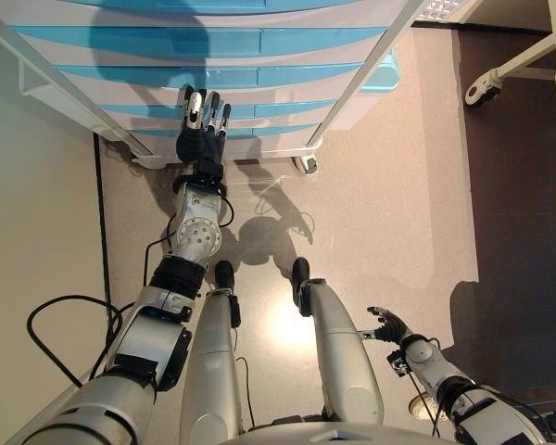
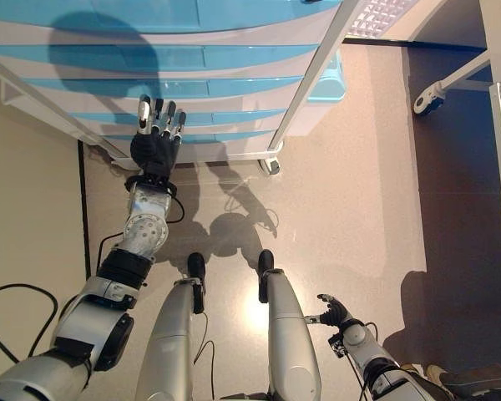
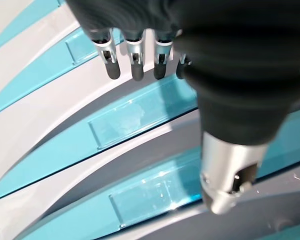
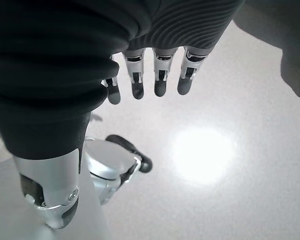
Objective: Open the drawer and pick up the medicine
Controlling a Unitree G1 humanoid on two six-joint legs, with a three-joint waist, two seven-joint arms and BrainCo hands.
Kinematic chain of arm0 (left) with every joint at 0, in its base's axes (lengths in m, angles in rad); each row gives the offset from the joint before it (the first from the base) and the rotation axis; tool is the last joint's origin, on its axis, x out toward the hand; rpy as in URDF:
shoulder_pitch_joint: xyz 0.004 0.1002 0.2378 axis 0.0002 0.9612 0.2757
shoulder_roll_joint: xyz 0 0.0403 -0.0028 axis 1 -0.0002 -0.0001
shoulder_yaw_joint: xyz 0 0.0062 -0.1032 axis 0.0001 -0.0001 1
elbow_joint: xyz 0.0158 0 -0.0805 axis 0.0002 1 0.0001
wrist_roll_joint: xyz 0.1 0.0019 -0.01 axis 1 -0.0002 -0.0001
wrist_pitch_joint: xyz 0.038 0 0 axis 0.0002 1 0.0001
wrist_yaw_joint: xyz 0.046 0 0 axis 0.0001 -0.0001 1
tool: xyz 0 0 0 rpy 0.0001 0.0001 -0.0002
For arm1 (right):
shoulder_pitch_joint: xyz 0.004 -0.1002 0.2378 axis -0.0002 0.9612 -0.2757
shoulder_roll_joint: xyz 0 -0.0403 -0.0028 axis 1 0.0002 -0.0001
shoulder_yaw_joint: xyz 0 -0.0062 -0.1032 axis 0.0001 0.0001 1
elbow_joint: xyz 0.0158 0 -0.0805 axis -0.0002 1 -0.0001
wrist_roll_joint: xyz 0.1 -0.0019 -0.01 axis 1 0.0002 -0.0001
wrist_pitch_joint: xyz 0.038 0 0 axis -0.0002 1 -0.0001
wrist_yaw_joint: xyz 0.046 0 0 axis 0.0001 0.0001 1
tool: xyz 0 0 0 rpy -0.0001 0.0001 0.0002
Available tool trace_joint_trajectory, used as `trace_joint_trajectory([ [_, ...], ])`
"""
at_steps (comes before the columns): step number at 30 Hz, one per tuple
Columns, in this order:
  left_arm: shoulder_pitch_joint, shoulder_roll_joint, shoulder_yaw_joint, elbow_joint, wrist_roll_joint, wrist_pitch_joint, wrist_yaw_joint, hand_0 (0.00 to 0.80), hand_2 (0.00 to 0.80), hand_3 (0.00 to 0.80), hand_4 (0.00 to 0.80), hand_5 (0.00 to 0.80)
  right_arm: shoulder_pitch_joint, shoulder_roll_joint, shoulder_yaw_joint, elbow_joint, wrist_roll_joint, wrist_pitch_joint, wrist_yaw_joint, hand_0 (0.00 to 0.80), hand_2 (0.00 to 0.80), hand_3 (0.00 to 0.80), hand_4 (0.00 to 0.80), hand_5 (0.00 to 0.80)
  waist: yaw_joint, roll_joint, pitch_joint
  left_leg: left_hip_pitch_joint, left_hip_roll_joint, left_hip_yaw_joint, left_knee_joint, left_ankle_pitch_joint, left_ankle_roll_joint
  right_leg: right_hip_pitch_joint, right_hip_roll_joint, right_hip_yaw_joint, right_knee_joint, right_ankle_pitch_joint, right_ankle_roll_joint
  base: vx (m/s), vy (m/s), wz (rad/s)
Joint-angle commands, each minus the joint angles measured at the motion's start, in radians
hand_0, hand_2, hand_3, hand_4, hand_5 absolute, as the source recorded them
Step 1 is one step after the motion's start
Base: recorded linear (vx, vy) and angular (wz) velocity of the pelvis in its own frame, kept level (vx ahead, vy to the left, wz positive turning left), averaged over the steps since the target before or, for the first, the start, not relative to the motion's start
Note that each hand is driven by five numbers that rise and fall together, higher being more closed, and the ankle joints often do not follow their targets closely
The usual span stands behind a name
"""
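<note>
A white drawer cabinet [image 1: 213, 56] with several translucent blue drawer fronts stands on casters ahead of me. My left hand [image 1: 202, 130] is stretched out in front of its lower drawers, fingers straight and open, holding nothing. In the left wrist view its fingertips [image 3: 135, 67] hover just off a blue drawer front [image 3: 135, 112] with a recessed handle panel. All drawers look closed. No medicine shows in any view. My right hand [image 1: 389, 324] hangs low at my right side, open and empty, above the bare floor [image 4: 230, 125].
The cabinet rests on a caster [image 1: 306, 164] near its front right corner. A white frame with a wheel [image 1: 486, 88] stands at the far right on darker flooring. A cream wall panel [image 1: 37, 185] runs along the left. Beige floor lies between me and the cabinet.
</note>
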Motion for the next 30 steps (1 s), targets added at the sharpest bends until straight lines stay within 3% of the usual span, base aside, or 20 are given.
trace_joint_trajectory([
  [1, -0.215, 0.005, -0.01, -0.1, 0.078, -0.057, -0.096, 0.0, 0.0, 0.0, 0.0, 0.0, 0.041, -0.048, 0.034, 0.013, -0.011, -0.011, -0.009, 0.0, 0.0, 0.0, 0.0, 0.0, -0.004, 0.044, -0.079, 0.025, -0.027, -0.011, 0.013, -0.062, 0.037, -0.004, 0.004, -0.001, -0.127, 0.136, 0.027, 0.0, 0.0, 0.0],
  [11, -0.159, -0.045, 0.053, 0.037, 0.1, -0.043, -0.032, 0.0, 0.0, 0.0, 0.0, 0.0, 0.031, -0.038, 0.019, 0.008, -0.01, -0.004, -0.042, 0.0, 0.0, 0.0, 0.0, 0.0, -0.004, 0.031, -0.06, 0.029, -0.025, -0.011, 0.007, -0.054, 0.033, 0.0, 0.005, -0.003, -0.129, 0.138, 0.022, 0.0, 0.0, 0.0],
  [30, -0.129, -0.086, 0.088, 0.109, 0.1, -0.032, -0.005, 0.0, 0.0, 0.0, 0.0, 0.0, 0.042, -0.027, 0.013, -0.008, 0.001, 0.0, -0.057, 0.0, 0.0, 0.0, 0.0, 0.0, -0.005, 0.027, -0.058, 0.036, -0.022, -0.01, 0.008, -0.053, 0.033, 0.006, 0.004, -0.003, -0.122, 0.138, 0.021, 0.0, 0.0, 0.0],
])
